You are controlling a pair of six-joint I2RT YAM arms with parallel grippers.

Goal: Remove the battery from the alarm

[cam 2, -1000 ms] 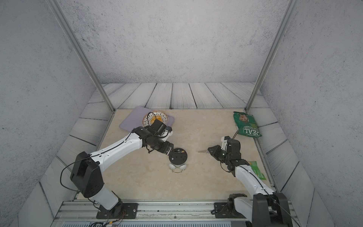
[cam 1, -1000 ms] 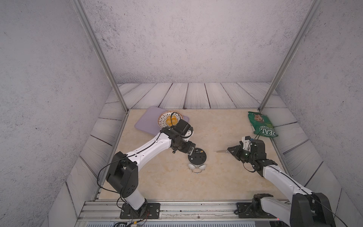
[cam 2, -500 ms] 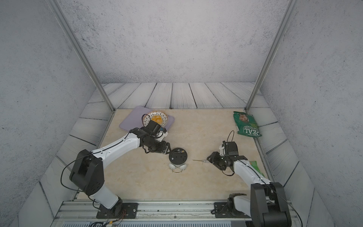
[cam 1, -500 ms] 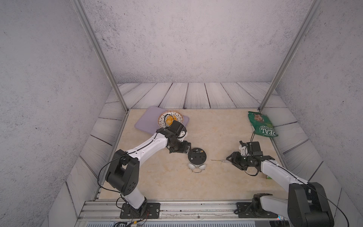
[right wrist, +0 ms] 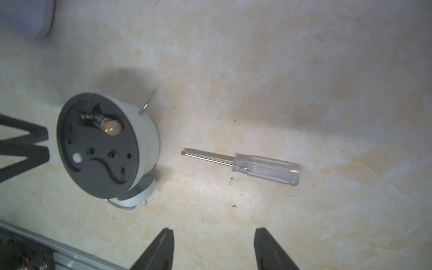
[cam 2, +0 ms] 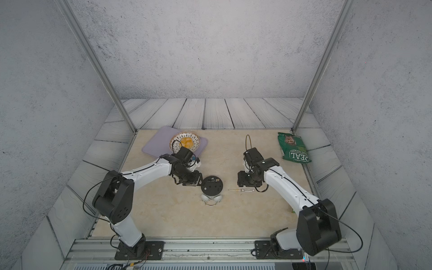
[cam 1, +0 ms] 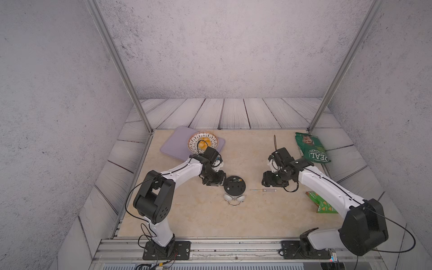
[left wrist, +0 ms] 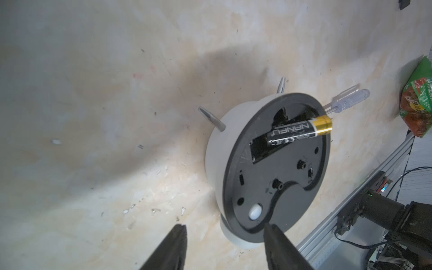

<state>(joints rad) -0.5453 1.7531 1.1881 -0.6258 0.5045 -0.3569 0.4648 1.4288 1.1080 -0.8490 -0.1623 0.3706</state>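
The alarm (cam 1: 234, 185) (cam 2: 212, 185) lies face down mid-table with its round black back panel up. The battery (left wrist: 301, 132) (right wrist: 105, 121) sits tilted in the open compartment, its gold end raised past the rim. My left gripper (cam 1: 218, 181) (left wrist: 224, 228) is open, low at the alarm's left edge; one fingertip (left wrist: 271, 230) is just short of the panel's rim, the other stands over bare table. My right gripper (cam 1: 268, 181) (right wrist: 214, 230) is open and empty, hovering right of the alarm, above the clear-handled screwdriver (cam 1: 264, 190) (right wrist: 243, 164) lying flat on the table.
A patterned bowl (cam 1: 191, 140) with yellow pieces sits on a lilac mat (cam 1: 170, 146) at the back left. A green bag (cam 1: 312, 147) lies back right, a small green packet (cam 1: 323, 204) under the right arm. A metal rail (cam 1: 233, 243) runs along the front edge.
The right gripper lowered the screwdriver to the table, opened and lifted clear of it. The left gripper drew back, then returned to the alarm's left edge with its jaws narrower.
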